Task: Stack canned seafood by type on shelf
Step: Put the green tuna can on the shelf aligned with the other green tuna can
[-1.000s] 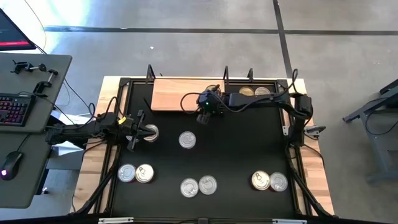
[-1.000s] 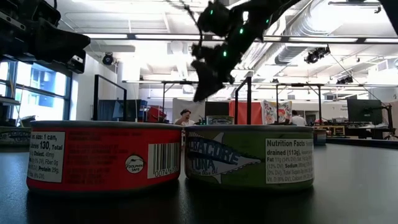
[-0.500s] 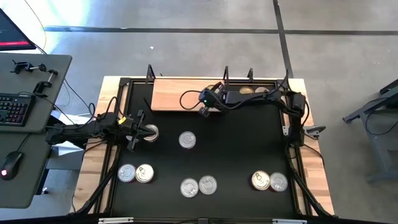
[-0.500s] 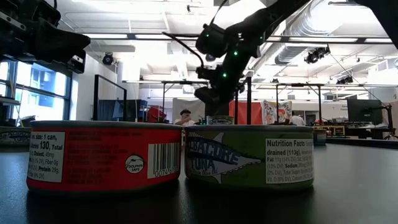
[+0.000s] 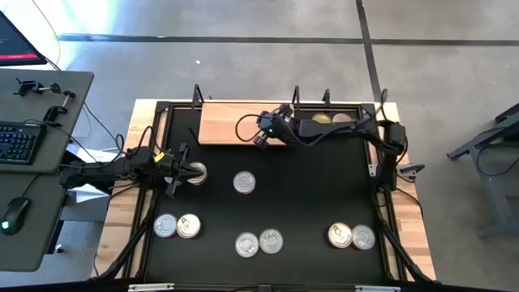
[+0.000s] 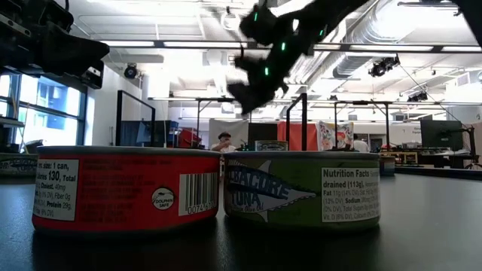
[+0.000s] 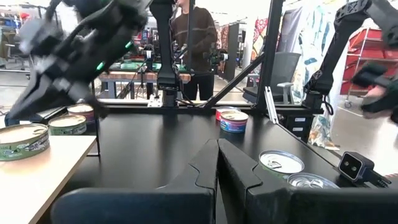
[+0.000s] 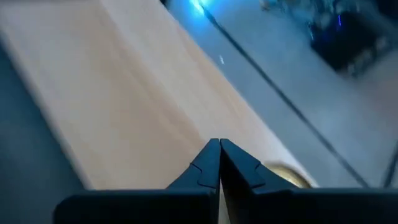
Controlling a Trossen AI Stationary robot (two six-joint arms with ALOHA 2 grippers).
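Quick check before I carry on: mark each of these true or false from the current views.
1. The right gripper is shut and holds no tin. True.
2. The wooden board has no tins on it. False: at least two tins sit at its right end.
3. The left gripper is over the board. False: it is at the mat's left side, beside a tin.
4. A single tin lies alone near the mat's middle. True.
5. The pair of tins at the near right is stacked. False: they lie side by side.
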